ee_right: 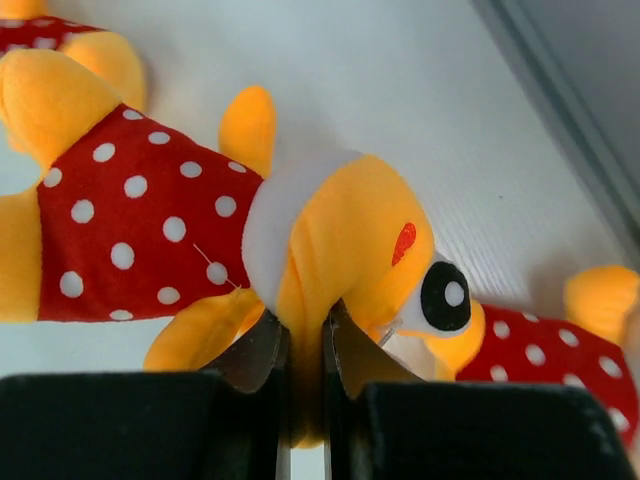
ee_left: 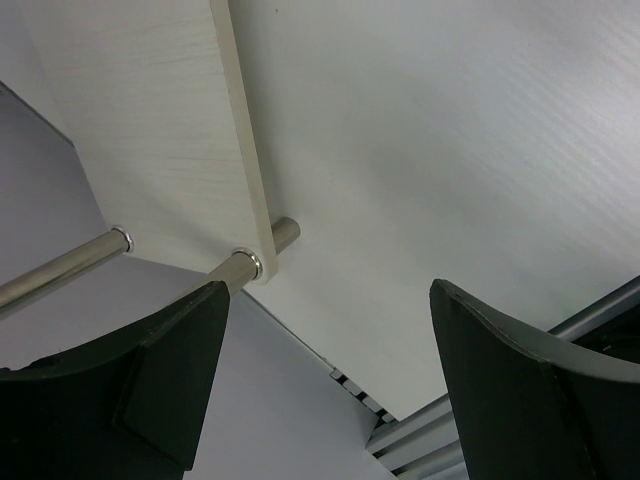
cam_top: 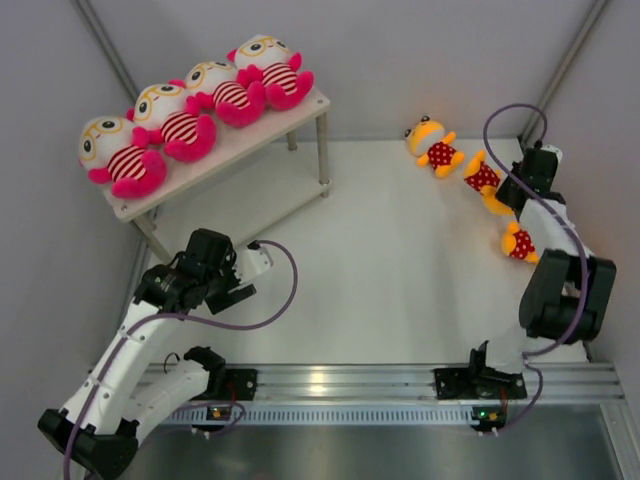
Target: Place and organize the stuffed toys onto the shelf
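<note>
Shelf [cam_top: 245, 138] top tier: 4 big striped dolls [cam_top: 175, 125] in a row. Right of shelf, on surface [cam_top: 380, 260]: 3 small yellow dotted dolls [cam_top: 435, 148]. R fingers [ee_right: 275, 355] nearly closed, pinching middle doll [ee_right: 330, 240] by its head. L fingers [ee_left: 185, 370] wide apart, empty, by shelf's near leg.

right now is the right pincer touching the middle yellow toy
Touching. The right wrist view shows the right pincer shut on the head of the middle yellow toy, plush squeezed between its fingers.
</note>
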`<state>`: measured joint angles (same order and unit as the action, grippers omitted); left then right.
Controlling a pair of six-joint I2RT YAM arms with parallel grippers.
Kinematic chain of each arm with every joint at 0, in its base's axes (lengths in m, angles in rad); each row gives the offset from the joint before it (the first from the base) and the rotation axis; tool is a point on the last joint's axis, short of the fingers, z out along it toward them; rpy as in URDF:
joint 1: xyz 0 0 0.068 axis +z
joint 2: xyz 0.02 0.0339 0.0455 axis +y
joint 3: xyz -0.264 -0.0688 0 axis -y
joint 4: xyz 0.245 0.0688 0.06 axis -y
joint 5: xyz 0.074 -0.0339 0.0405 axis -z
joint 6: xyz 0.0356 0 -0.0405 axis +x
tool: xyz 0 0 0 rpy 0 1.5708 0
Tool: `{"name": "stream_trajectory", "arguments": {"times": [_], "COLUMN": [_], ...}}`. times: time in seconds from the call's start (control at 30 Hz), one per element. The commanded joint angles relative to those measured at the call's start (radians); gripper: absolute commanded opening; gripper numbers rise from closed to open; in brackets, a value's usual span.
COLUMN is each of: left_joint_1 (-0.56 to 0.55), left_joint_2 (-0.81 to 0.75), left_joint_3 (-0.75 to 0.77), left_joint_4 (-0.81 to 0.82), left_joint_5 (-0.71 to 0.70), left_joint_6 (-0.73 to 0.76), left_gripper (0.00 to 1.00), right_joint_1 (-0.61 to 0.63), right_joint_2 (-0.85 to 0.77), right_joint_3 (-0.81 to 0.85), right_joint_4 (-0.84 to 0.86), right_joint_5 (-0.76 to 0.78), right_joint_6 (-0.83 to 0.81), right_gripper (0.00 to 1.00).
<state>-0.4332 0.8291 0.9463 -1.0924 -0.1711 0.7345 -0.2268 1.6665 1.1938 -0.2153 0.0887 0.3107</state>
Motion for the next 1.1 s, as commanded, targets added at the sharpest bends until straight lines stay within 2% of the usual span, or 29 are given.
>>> {"name": "stream_trajectory", "arguments": {"times": [0.0,0.07,0.1,0.13,0.17,0.2,0.23,0.33,0.4,0.47,0.5,0.7,0.87,1.07], "left_joint_1": [0.005,0.008,0.010,0.008,0.008,0.010,0.010,0.016,0.024,0.027,0.028,0.007,-0.030,-0.067], "left_joint_2": [-0.011,-0.021,-0.025,-0.027,-0.033,-0.039,-0.044,-0.057,-0.064,-0.059,-0.058,-0.002,0.045,0.079], "left_joint_3": [0.042,0.051,0.054,0.061,0.065,0.068,0.077,0.101,0.117,0.147,0.172,0.239,0.266,0.270], "left_joint_4": [0.020,0.020,0.020,0.019,0.017,0.019,0.019,0.017,0.016,0.005,-0.004,-0.020,-0.021,-0.017], "left_joint_5": [0.045,0.071,0.079,0.091,0.094,0.099,0.102,0.117,0.134,0.154,0.204,0.430,0.558,0.542], "left_joint_6": [-0.020,-0.032,-0.037,-0.040,-0.043,-0.047,-0.052,-0.069,-0.079,-0.087,-0.098,-0.165,-0.172,-0.147], "left_gripper": [0.87,0.87,0.87,0.87,0.87,0.87,0.87,0.87,0.88,0.88,0.88,0.89,0.88,0.88], "right_joint_1": [0.111,0.197,0.321,0.375,0.430,0.531,0.584,0.821,0.962,1.013,1.043,1.190,1.219,1.253], "right_joint_2": [-0.333,-0.441,-0.459,-0.479,-0.485,-0.490,-0.502,-0.516,-0.505,-0.478,-0.452,-0.360,-0.258,-0.209], "right_joint_3": [-0.062,-0.071,-0.069,-0.068,-0.072,-0.085,-0.108,-0.224,-0.264,-0.260,-0.254,-0.218,-0.175,-0.142], "right_joint_4": [0.186,0.162,0.133,0.069,0.012,-0.027,-0.070,-0.027,0.033,0.089,0.094,0.206,0.329,0.415], "right_joint_5": [-0.016,-0.055,-0.120,-0.188,-0.283,-0.473,-0.539,-0.547,-0.546,-0.573,-0.625,-0.635,-0.658,-0.670], "right_joint_6": [-0.151,-0.364,-0.436,-0.581,-0.658,-0.730,-0.875,-1.068,-1.114,-1.133,-1.172,-1.263,-1.233,-1.207], "right_gripper": [0.00,0.00,0.00,0.00,0.01,0.05,0.07,0.02,0.00,0.00,0.00,0.00,0.00,0.00]}}
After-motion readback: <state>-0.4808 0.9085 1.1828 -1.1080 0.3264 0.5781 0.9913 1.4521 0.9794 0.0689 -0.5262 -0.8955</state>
